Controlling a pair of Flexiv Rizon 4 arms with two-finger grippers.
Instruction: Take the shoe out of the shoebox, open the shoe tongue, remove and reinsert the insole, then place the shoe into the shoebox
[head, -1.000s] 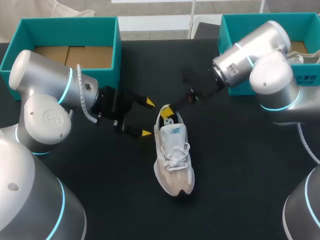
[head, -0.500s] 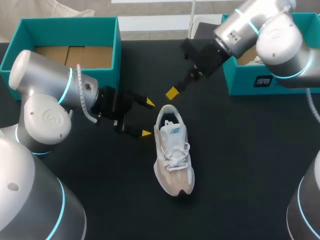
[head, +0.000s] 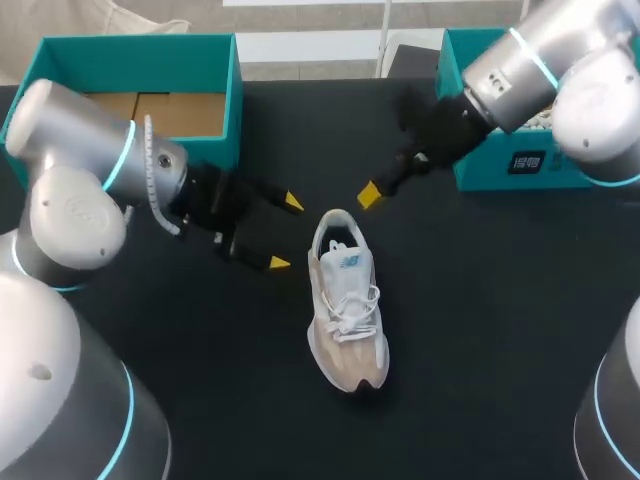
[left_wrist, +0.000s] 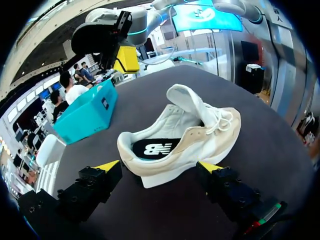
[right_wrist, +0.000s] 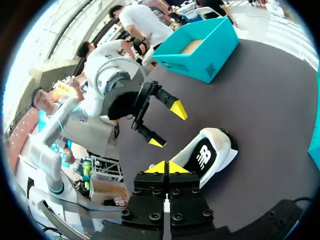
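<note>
A white and beige shoe (head: 345, 305) lies on the black table, heel toward the far side, laces tied. Its black insole (left_wrist: 152, 148) shows through the opening. My left gripper (head: 284, 233) hangs open just left of the heel, and in the left wrist view the shoe (left_wrist: 185, 132) lies just ahead of that gripper (left_wrist: 158, 167), untouched. My right gripper (head: 370, 195) is shut on nothing, above the table beyond and to the right of the heel. In the right wrist view its joined tips (right_wrist: 166, 167) hover over the shoe (right_wrist: 207, 152), facing the left gripper (right_wrist: 168, 126).
A teal shoebox (head: 130, 45) with a cardboard floor stands at the far left. A second teal box (head: 500, 170) at the far right holds something white, partly hidden by my right arm. Both arms' big elbows crowd the table's sides.
My right gripper has lifted away from the shoe's heel opening, drawn back toward the right box, and its fingers have closed. My left gripper has pulled slightly left, staying open.
</note>
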